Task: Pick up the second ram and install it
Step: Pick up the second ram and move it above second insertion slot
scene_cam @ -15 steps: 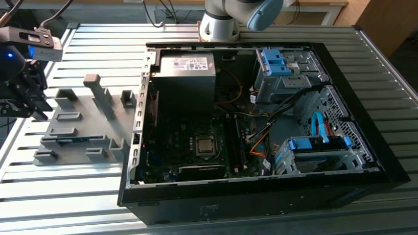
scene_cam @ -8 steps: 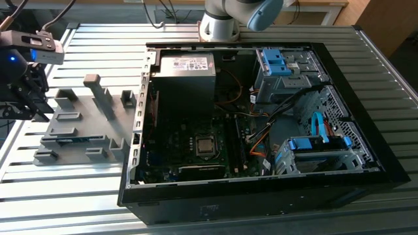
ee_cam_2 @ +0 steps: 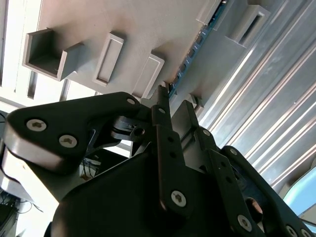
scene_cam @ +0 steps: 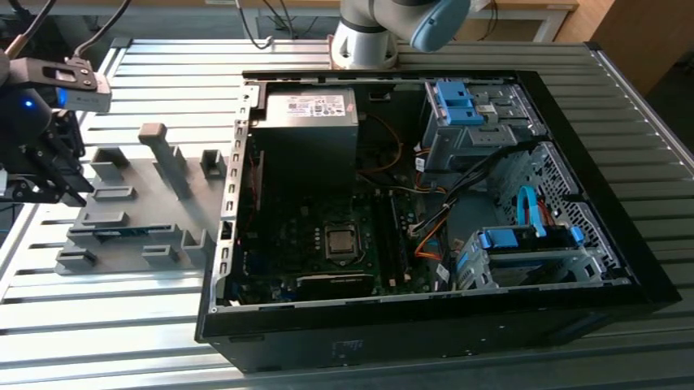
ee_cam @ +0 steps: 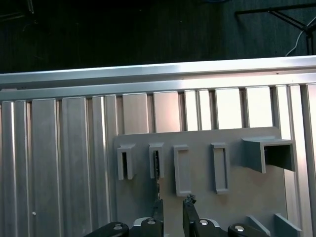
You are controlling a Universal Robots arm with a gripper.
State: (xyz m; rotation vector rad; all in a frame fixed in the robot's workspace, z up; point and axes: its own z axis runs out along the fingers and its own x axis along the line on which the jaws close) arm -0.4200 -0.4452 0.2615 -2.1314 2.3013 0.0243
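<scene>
Table point(scene_cam: 97, 309): slatted metal, w/ open PC case point(scene_cam: 651, 276) and, at the exterior view's left, grey fixture point(scene_cam: 141, 218). Dark floor beyond table edge in first wrist view. Over the fixture hangs the gripper point(scene_cam: 44, 193), jaws apart by a narrow gap, holding nothing. In the fixture's slots lies the second ram point(ee_cam_2: 197, 42), edge-up, its end still below the fingertips point(ee_cam_2: 160, 94); not touching.

One open computer case point(scene_cam: 639, 268), one grey holder fixture point(scene_cam: 119, 244), seemingly just one blue ram stick point(ee_cam_2: 189, 58), and two fingers point(ee_cam: 189, 207).
</scene>
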